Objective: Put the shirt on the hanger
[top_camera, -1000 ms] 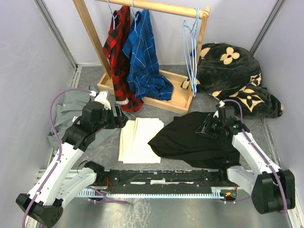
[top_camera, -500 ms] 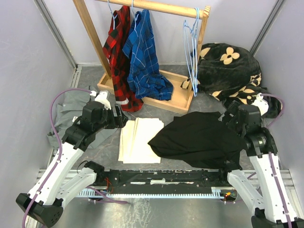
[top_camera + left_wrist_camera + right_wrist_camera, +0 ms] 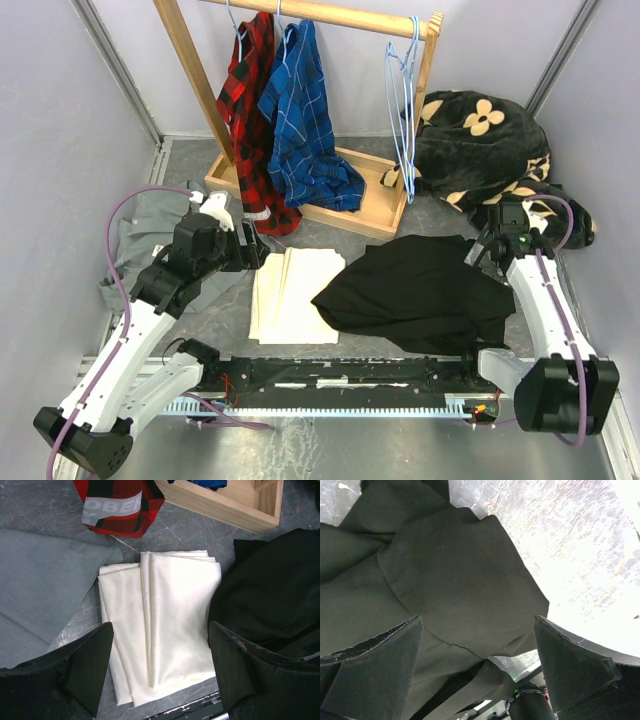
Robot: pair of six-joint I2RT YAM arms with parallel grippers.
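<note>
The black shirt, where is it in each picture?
Top external: the black shirt lies crumpled right of centre, beside the folded cream cloth.
Left wrist: the shirt fills the right side, with the cream cloth to its left.
Right wrist: the shirt fills the left and middle.
Shared landmark: the grey marbled table, seen under the shirt in all three views.

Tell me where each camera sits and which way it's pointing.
Top external: above and behind the bases, looking down at rack and shirt; left arm and right arm show.
Left wrist: on the left arm, looking down at a cream cloth; left end effector open, fingers at the bottom corners.
Right wrist: on the right arm, looking down at the shirt; right end effector open, fingers at the bottom corners.
Shared: all three show the shirt; top and left wrist share the cloth.
</note>
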